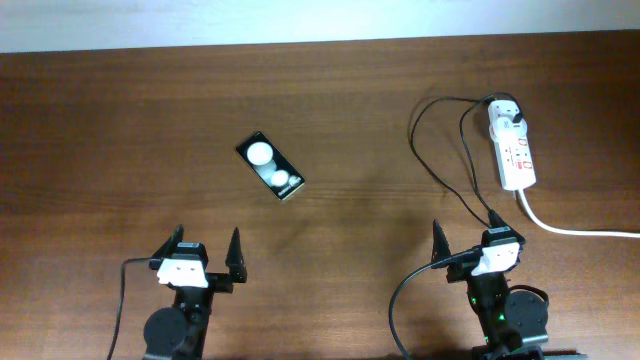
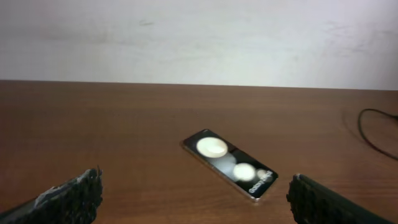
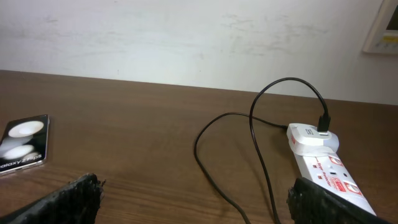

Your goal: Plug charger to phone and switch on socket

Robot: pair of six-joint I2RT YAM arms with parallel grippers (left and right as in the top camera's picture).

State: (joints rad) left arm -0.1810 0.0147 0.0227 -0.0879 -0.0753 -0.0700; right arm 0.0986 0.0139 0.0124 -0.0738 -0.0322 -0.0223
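Observation:
The black phone point(image 1: 270, 166) with two white circles lies flat on the table's middle left, and shows in the left wrist view point(image 2: 229, 163) and the right wrist view point(image 3: 22, 146). The white socket strip point(image 1: 516, 158) lies at the far right point(image 3: 329, 171). The charger's white adapter point(image 1: 503, 118) sits in its far end point(image 3: 308, 138). The thin black charger cable point(image 1: 430, 160) loops left and runs down towards my right gripper point(image 3: 214, 165); its tip is hidden. My left gripper point(image 1: 207, 248) point(image 2: 194, 199) is open and empty in front of the phone. My right gripper point(image 1: 466, 242) point(image 3: 194, 199) is open and empty over the cable.
The socket's thick white cord point(image 1: 575, 229) trails off to the right edge. A white wall point(image 2: 199, 37) runs along the table's far edge. Bare brown wood point(image 1: 120, 130) lies left of the phone.

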